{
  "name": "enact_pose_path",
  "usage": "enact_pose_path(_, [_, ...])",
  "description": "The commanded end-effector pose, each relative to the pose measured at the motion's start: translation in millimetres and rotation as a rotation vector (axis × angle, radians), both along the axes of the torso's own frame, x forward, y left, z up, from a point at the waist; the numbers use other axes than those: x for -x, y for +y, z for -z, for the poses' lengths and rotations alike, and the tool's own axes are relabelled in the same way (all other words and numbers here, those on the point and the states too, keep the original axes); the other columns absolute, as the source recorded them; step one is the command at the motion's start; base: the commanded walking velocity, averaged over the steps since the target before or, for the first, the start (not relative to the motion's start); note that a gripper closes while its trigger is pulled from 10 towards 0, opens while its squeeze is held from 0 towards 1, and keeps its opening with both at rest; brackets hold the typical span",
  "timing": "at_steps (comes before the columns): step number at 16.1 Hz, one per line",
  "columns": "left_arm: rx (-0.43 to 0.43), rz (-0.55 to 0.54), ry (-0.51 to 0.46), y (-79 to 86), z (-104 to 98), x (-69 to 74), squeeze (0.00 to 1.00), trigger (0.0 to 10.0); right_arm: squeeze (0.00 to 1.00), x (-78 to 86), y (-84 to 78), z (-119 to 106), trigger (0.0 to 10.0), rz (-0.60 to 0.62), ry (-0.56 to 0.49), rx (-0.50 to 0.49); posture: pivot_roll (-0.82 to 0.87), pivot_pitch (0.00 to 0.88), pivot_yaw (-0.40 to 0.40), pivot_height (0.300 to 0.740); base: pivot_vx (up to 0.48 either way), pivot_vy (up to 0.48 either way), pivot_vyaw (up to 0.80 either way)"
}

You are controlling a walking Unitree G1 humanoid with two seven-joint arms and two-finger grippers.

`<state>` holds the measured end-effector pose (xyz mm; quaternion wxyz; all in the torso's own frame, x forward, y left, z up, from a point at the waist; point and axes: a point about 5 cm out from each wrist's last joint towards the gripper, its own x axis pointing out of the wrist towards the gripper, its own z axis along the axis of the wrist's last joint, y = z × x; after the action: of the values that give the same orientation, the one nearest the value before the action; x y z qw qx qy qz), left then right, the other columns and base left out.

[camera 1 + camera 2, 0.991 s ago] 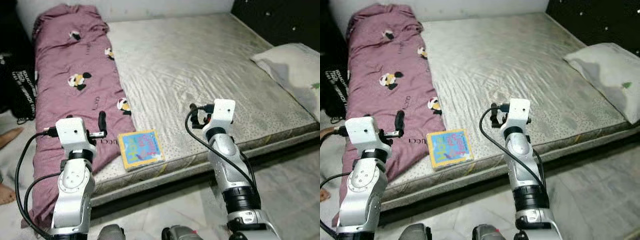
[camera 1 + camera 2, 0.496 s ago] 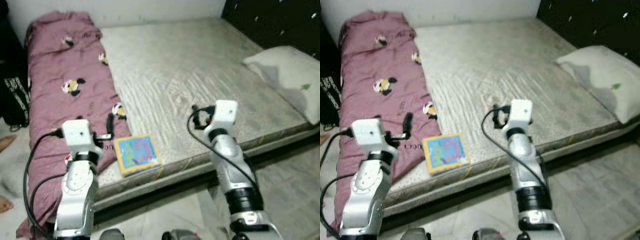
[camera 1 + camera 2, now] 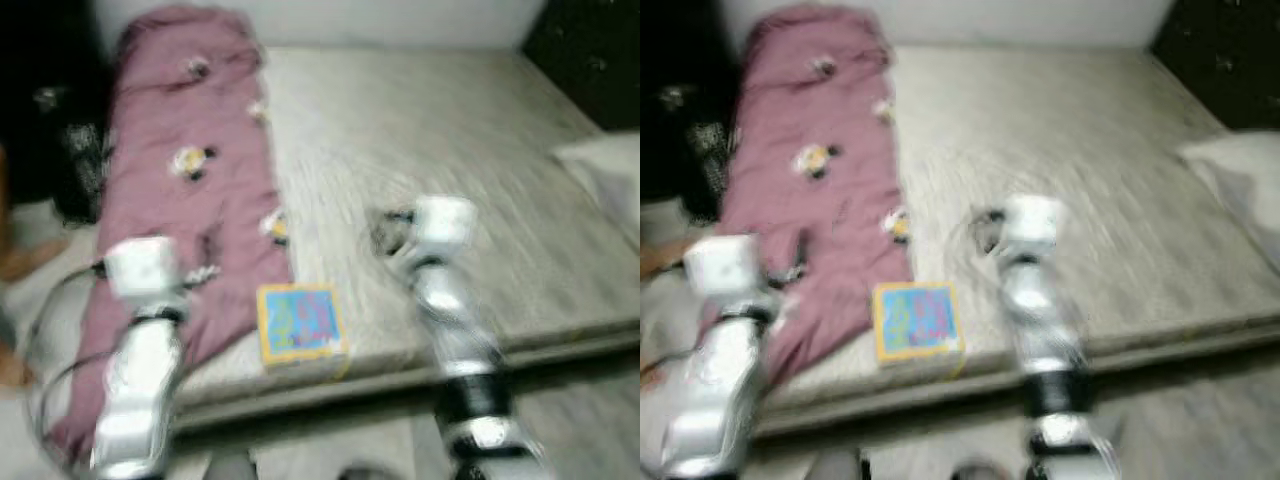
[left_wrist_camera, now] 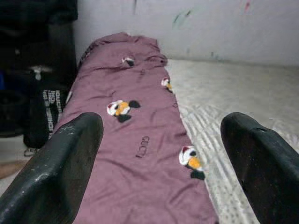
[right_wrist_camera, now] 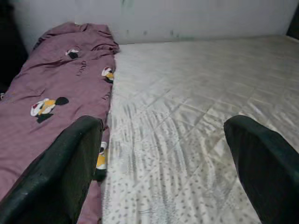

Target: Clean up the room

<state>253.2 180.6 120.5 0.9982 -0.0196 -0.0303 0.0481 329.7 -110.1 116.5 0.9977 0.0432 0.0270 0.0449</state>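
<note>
Purple-pink fabric is lying along one side of the bare grey mattress [image 3: 470, 190]: a long blanket [image 3: 190, 220] printed with small cartoon figures, stretching from the wall end of the mattress down to its near edge. Both head views are coming through blurred. A small colourful book [image 3: 298, 322] is lying flat on the mattress right at the near edge, just beside the blanket's lower part. A pale pillow [image 3: 605, 175] is resting at the mattress's far right side. Beside the mattress on the blanket's side, a dark bag with white lettering [image 4: 44, 109] is sitting on the floor.

The left gripper [image 4: 163, 154] is hovering above the lower end of the blanket, near the book, its two black fingers [image 4: 65, 158] standing wide apart and holding nothing. The right gripper [image 5: 163, 163] is hanging over the bare mattress, on the book's other side and farther in from the near edge, its fingers [image 5: 70, 163] likewise spread wide with nothing between them.
</note>
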Motion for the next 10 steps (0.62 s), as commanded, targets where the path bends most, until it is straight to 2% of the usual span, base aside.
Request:
enact_pose_path(1, [0.017,0.038,-0.026,-13.2,-5.4,-2.6,0.0,10.0,0.0,1.7,-21.8,4.8,10.0,0.062,0.013,0.024,0.02,0.065,-0.049,0.74,0.0,0.0,0.0])
enact_pose_path(4, [0.025,0.025,-0.025,-13.5,-4.7,-1.9,0.0,10.0,0.0,2.8,-23.3,6.8,10.0,0.066,0.021,0.027,0.02,0.066,-0.051,0.74,0.0,0.0,0.0])
enact_pose_path(6, [0.021,-0.016,0.034,-9.3,1.3,1.4,0.0,10.0,0.0,3.5,-23.8,8.1,10.0,0.072,0.026,0.026,0.02,0.076,-0.049,0.74,0.0,0.0,0.0])
enact_pose_path(8, [0.029,0.01,0.025,-8.2,0.7,1.8,0.0,10.0,0.0,2.2,-22.6,7.0,10.0,0.07,0.025,0.024,0.01,0.099,-0.046,0.74,0.0,0.0,0.0])
enact_pose_path(10, [0.002,-0.001,0.016,-5.1,2.2,4.0,0.0,10.0,0.0,0.7,-21.0,5.8,10.0,0.065,0.02,0.022,0.02,0.098,-0.043,0.74,0.0,0.0,0.0])
